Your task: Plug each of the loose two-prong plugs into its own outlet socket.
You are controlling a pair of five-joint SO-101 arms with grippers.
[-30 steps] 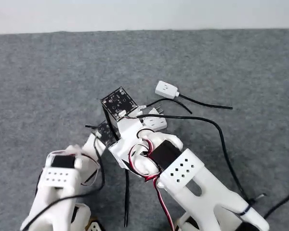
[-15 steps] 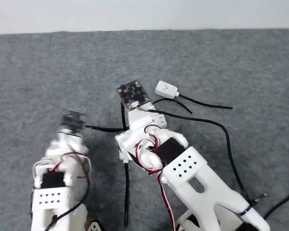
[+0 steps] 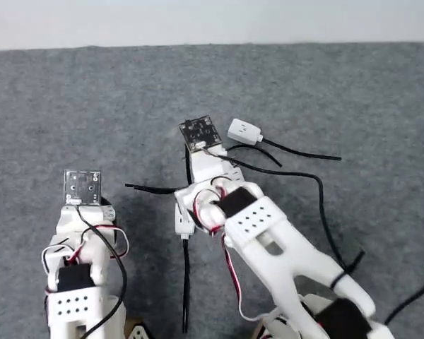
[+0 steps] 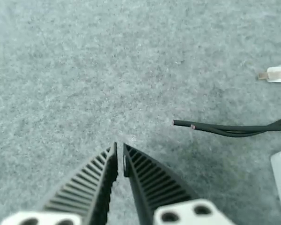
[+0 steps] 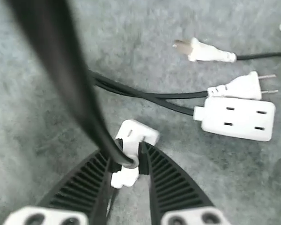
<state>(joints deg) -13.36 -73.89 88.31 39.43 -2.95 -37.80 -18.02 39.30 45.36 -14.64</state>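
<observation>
My right gripper [image 5: 129, 161] is shut on a small white plug [image 5: 131, 140] whose thick black cord [image 5: 70, 70] rises close past the camera. Beyond it lies a white outlet block [image 5: 236, 117], with one loose white two-prong plug [image 5: 241, 86] beside it and a second plug [image 5: 203, 50] farther off. In the high view the right arm [image 3: 247, 219] sits mid-table, near a second white outlet [image 3: 244, 131]. My left gripper [image 4: 120, 152] hangs shut and empty above bare carpet. A cut black cable end [image 4: 175, 123] and a white plug [image 4: 276, 74] lie beyond it.
Black cables [image 3: 318, 191] loop across the grey carpet to the right of the right arm. Another cable [image 3: 186, 282] runs toward the near edge between the arms. The left arm [image 3: 81, 240] stands at the near left. Open carpet stretches along the far and left sides.
The left arm has swung left, away from the right arm, and now points straight ahead. The right wrist has shifted slightly right and farther out, still holding the plug.
</observation>
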